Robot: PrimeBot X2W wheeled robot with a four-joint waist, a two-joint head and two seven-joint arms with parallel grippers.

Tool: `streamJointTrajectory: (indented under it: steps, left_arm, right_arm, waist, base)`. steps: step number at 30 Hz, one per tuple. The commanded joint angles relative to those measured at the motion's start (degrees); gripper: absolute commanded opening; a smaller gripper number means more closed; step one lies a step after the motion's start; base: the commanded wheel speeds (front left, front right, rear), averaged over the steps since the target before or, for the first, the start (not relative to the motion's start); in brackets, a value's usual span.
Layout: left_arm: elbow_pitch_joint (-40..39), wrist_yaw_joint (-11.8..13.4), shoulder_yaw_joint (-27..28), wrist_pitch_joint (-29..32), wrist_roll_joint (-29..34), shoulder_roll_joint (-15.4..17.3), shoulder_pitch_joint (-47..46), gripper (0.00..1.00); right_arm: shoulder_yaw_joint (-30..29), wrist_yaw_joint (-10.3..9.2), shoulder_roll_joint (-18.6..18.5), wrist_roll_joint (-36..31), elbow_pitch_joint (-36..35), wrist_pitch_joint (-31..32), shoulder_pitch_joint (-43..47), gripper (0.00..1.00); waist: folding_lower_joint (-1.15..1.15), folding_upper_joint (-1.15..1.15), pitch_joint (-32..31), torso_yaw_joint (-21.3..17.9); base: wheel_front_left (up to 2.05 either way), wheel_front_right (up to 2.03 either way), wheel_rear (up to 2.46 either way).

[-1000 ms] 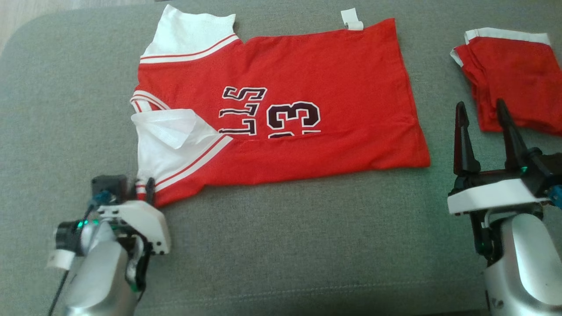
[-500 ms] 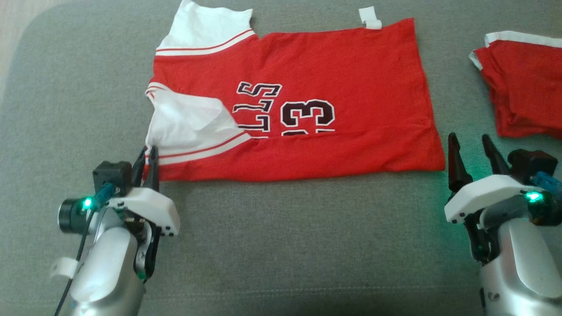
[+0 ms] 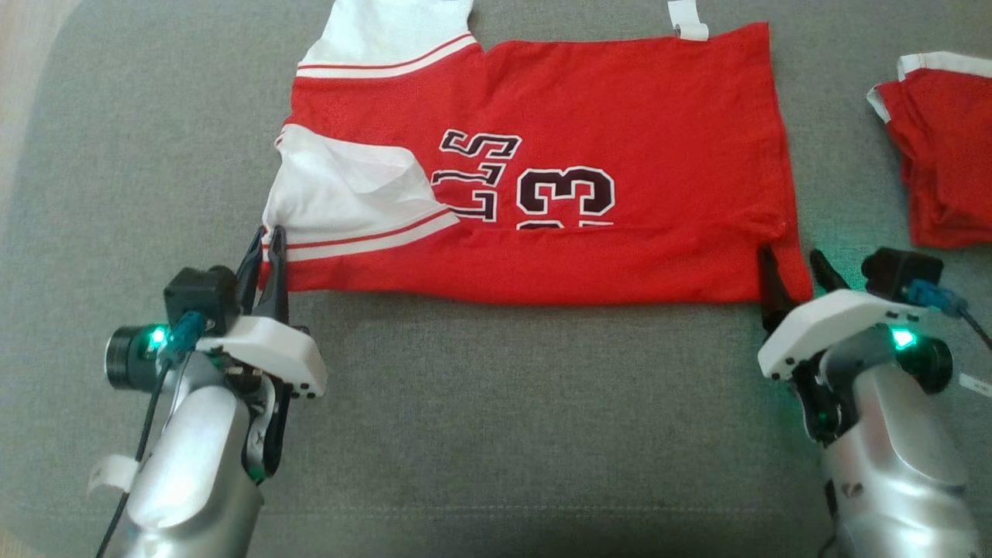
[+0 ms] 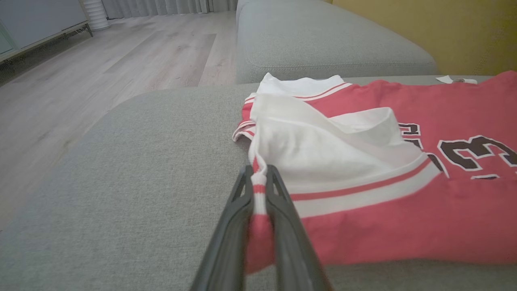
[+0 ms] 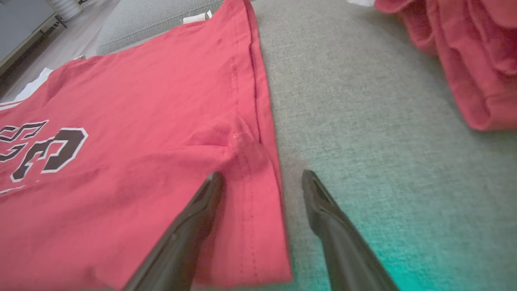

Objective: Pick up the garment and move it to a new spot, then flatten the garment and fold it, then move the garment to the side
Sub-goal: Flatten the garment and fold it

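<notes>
Garment point(image 3: 620, 108) lay flat on the sofa point(image 3: 504, 403). Left gripper point(image 3: 267, 236) was closed tightly on its sleeve corner. Right gripper point(image 3: 789, 256) stood wide, one finger on each side of the hem edge.

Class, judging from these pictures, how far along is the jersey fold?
Done: jersey lies flat, near edge folded over the number. In hand: left gripper shut on its sleeve corner; right gripper, jaws open, straddles the hem corner. Left: more folds, moving aside.
</notes>
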Motion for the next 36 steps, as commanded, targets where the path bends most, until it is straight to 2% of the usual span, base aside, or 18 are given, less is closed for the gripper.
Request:
streamJointTrajectory:
  steps: [1, 2, 3, 4, 5, 13, 19, 26, 28, 36]
  left_arm:
    - [-2.0, 0.4, 1.9, -0.7, 0.0, 1.5, -1.9, 0.0]
    - [-2.0, 0.5, 1.9, -0.8, 0.0, 1.6, -1.9, 0.0]
    - [-2.1, 0.6, 1.9, -0.8, 0.0, 1.6, -1.9, 0.0]
    - [-2.1, 0.6, 1.9, -0.8, 0.0, 1.6, -1.9, 0.0]
    - [-2.1, 0.7, 1.9, -0.9, 0.0, 1.6, -1.9, 0.0]
    - [-1.5, 1.0, 1.9, -1.0, -0.3, 2.4, -0.6, 0.0]
    - [-1.2, 1.0, 1.9, -0.7, -1.0, 3.3, 1.6, 0.0]
    - [-3.7, 0.9, 2.3, 0.6, -2.3, 4.8, 6.1, 0.0]
    - [-5.6, 0.5, 2.0, 1.7, -2.8, 5.5, 8.5, 0.0]
    - [-10.5, 1.0, 1.7, 5.5, -3.7, 7.1, 12.8, 0.0]
  right_arm:
    - [2.1, 0.2, 0.4, 0.4, 0.1, 0.2, -1.7, 1.0]
    - [2.2, 0.2, 0.4, 0.3, 0.7, 0.1, -2.1, 0.78]
    - [2.3, 0.2, 0.4, 0.2, 1.2, 0.0, -2.4, 0.22]
    - [2.3, 0.2, 0.4, 0.2, 1.2, 0.0, -2.4, 0.22]
    - [2.5, 0.2, 0.4, -0.1, 1.7, -0.2, -2.7, 0.0]
    - [1.6, 0.2, 0.4, -3.8, 2.4, -3.9, -2.9, 0.0]
    - [0.2, 0.2, 0.4, -5.9, -0.6, -2.1, 0.0, 0.0]
    - [-0.4, 0.2, 0.2, -4.8, -8.7, 5.3, 6.0, 0.0]
    - [0.8, 0.2, -0.8, -3.4, -13.1, 10.4, 9.6, 0.0]
    - [-0.9, 0.2, -1.5, -1.0, -26.0, 18.2, 17.2, 0.0]
  waist:
    - [0.0, 0.0, 0.1, 0.0]
    - [0.0, 0.0, 0.2, 0.0]
    - [0.0, 0.0, 0.2, 0.0]
    - [0.0, 0.0, 0.2, 0.0]
    - [0.0, 0.0, 0.3, 0.0]
    - [0.0, 0.0, -1.6, -1.0]
    - [0.0, 0.0, -4.8, -1.6]
    - [0.0, 0.0, -7.9, -1.9]
    - [0.0, 0.0, -8.5, -2.2]
    - [0.0, 0.0, -8.9, -2.9]
  base:
    - [0.0, 0.0, 0.0]
    - [0.0, 0.0, 0.0]
    - [0.0, 0.0, 0.0]
    - [0.0, 0.0, 0.0]
    - [0.0, 0.0, 0.0]
    - [0.0, 0.0, 0.0]
    - [0.0, 0.0, 0.0]
    - [0.0, 0.0, 0.0]
    - [0.0, 0.0, 0.0]
    - [0.0, 0.0, 0.0]
